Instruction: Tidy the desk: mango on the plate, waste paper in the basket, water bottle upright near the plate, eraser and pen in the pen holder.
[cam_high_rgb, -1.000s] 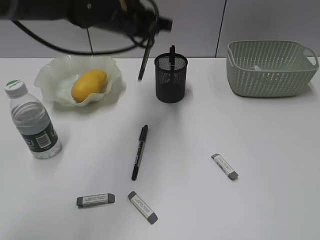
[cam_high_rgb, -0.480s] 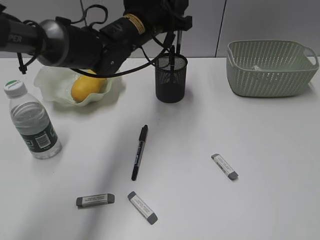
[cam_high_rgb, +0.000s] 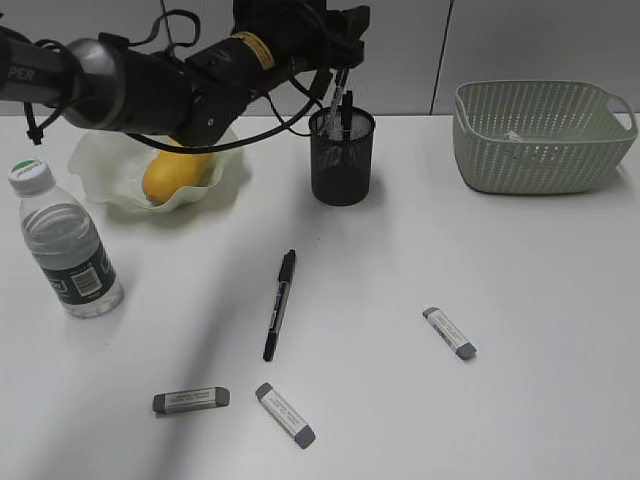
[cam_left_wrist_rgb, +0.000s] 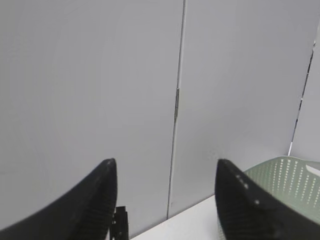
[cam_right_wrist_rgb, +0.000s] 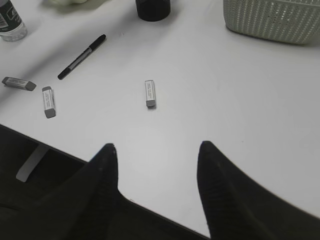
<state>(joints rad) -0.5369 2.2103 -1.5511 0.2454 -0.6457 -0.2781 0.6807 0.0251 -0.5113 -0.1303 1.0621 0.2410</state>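
My left gripper is open and empty just above the black mesh pen holder. Two pens stand in the holder; a pen top shows in the left wrist view. Another black pen lies on the table. Three grey erasers lie near the front. The mango sits on the plate. The water bottle stands upright to the plate's front left. My right gripper is open and empty over the near table edge.
The green basket stands at the back right with a piece of white paper inside. The left arm stretches over the plate. The right wrist view shows the erasers.
My left arm swung right from beside the plate to above the pen holder, carrying a pen. That pen now stands in the holder and the gripper has let go.
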